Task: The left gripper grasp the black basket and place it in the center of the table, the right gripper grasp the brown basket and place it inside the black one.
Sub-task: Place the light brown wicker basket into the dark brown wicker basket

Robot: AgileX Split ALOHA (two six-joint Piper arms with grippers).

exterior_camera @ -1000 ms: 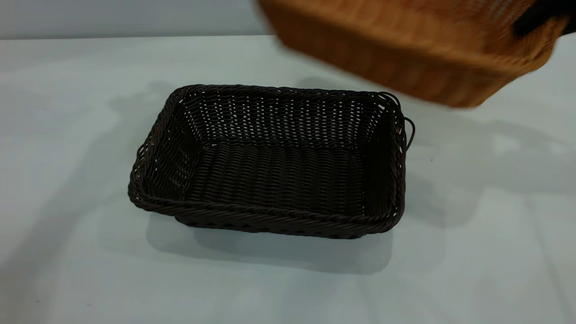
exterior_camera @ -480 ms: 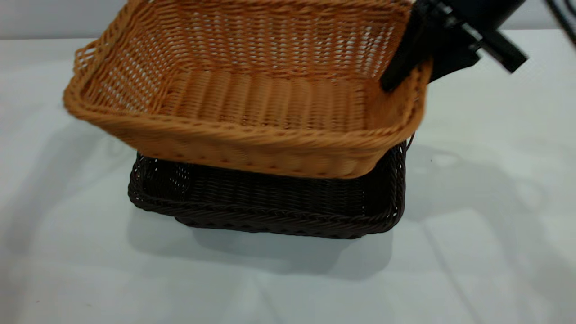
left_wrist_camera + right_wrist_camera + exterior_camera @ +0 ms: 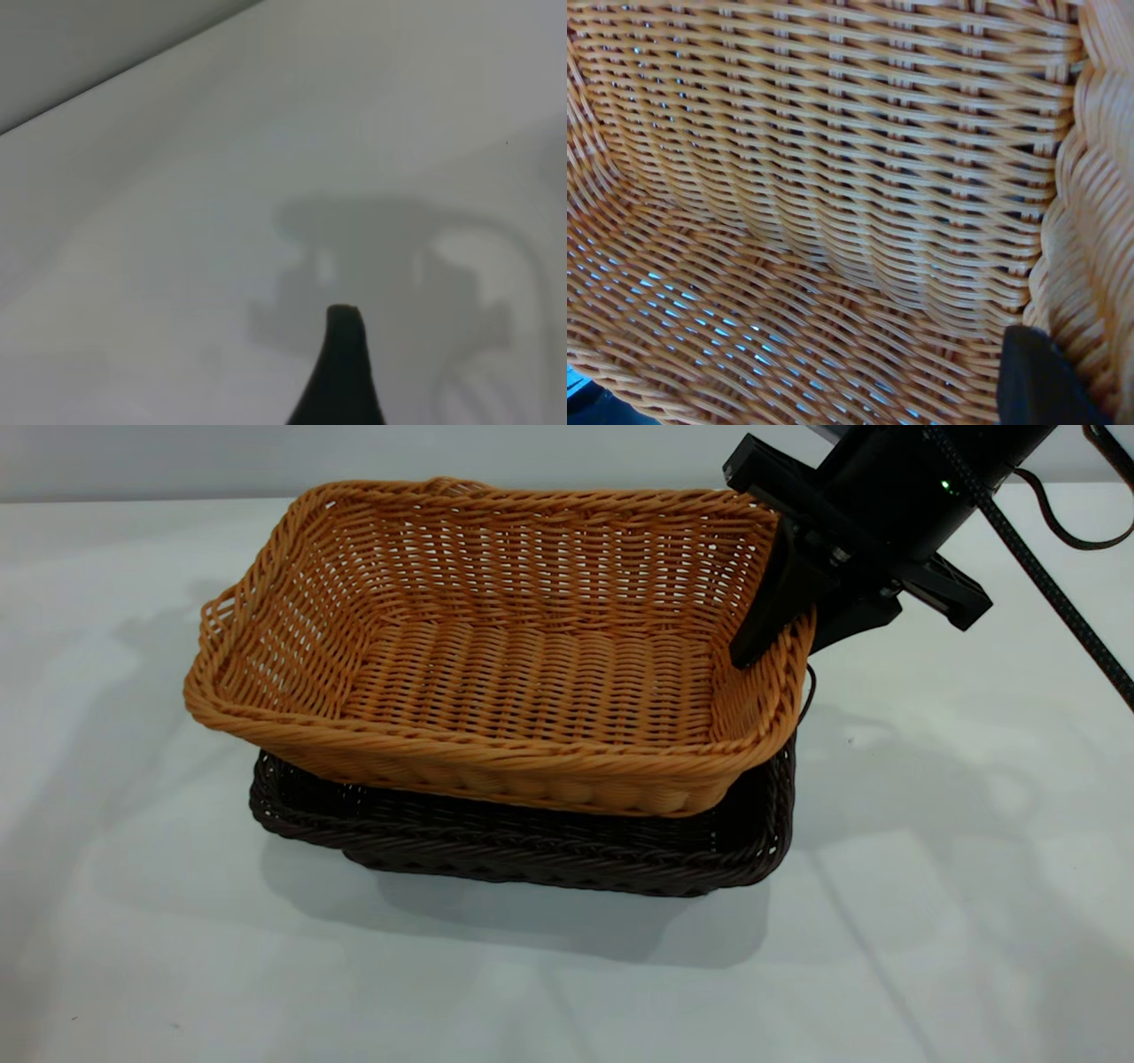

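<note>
The black basket [image 3: 532, 850] sits on the table [image 3: 133, 921] near its middle. The brown basket [image 3: 496, 664] hangs over it, tilted, its lower part partly down inside the black one. My right gripper [image 3: 784, 633] is shut on the brown basket's right end wall, one finger [image 3: 771, 607] inside, the other outside. The right wrist view shows the brown weave [image 3: 815, 204] and one black fingertip [image 3: 1041, 381] against the rim. The left gripper does not show in the exterior view; its wrist view shows one fingertip [image 3: 344, 354] over bare table.
A black cable [image 3: 1036, 571] runs down from the right arm at the right edge. The table's far edge [image 3: 133, 500] meets a grey wall.
The right gripper has carried the brown basket from the upper right to over the black basket and lowered it, now partly inside. The black basket has not moved.
</note>
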